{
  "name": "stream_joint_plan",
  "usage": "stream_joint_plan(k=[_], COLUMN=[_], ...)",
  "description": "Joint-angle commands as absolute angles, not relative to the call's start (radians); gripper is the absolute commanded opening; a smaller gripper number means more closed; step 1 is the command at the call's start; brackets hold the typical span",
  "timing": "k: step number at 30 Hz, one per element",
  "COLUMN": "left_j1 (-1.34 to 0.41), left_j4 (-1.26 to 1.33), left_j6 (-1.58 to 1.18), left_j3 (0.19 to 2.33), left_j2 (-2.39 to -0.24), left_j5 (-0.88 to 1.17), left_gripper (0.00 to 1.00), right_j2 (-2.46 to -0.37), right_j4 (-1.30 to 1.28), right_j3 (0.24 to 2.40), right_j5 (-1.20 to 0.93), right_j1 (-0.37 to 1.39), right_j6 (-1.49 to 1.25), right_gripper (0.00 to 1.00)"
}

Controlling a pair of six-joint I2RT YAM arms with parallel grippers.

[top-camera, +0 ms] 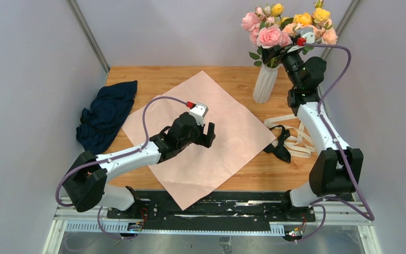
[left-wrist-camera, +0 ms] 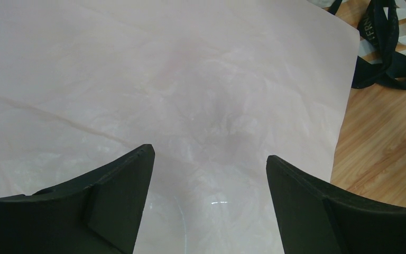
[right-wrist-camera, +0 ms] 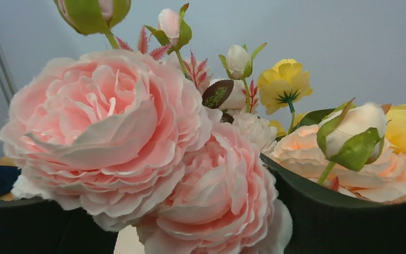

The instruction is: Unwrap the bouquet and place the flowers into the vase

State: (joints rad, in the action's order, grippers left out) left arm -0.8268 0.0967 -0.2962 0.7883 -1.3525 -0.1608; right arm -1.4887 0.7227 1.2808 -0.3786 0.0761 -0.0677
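Note:
The bouquet's pink paper point(top-camera: 201, 159) lies spread flat on the table, with no blooms on it. The flowers point(top-camera: 270, 36), pink roses and buds, stand in the white ribbed vase point(top-camera: 265, 83) at the back right, among yellow and peach ones. My right gripper point(top-camera: 279, 53) is up at the vase's mouth. In the right wrist view its jaws stand wide apart point(right-wrist-camera: 190, 201) with two big pink blooms point(right-wrist-camera: 111, 132) between them. My left gripper point(top-camera: 207, 135) hovers over the middle of the paper point(left-wrist-camera: 164, 79), open and empty point(left-wrist-camera: 210, 153).
A black ribbon point(top-camera: 280, 148) and a cream ribbon point(top-camera: 301, 140) lie loose on the wood right of the paper, near the right arm. The black ribbon point(left-wrist-camera: 383, 53) also shows past the paper's edge. A dark blue cloth point(top-camera: 105, 114) is bunched at the left.

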Motion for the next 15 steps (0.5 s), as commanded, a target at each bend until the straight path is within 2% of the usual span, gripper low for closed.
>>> stream_joint_plan(k=[1, 15], left_j1=[-0.828, -0.828], left_j4=[0.119, 0.121], left_j6=[-0.303, -0.31], left_j3=[0.783, 0.781], left_j2=[-1.333, -1.333], left_j5=[-0.163, -0.164], left_gripper=[0.88, 0.89], right_j2=[-1.421, -1.372], right_j4=[0.75, 0.719], right_j3=[1.274, 1.268], right_j5=[-0.408, -0.424], right_j1=[0.066, 0.067], right_j6=[-0.099, -0.109], right_gripper=[0.83, 0.84])
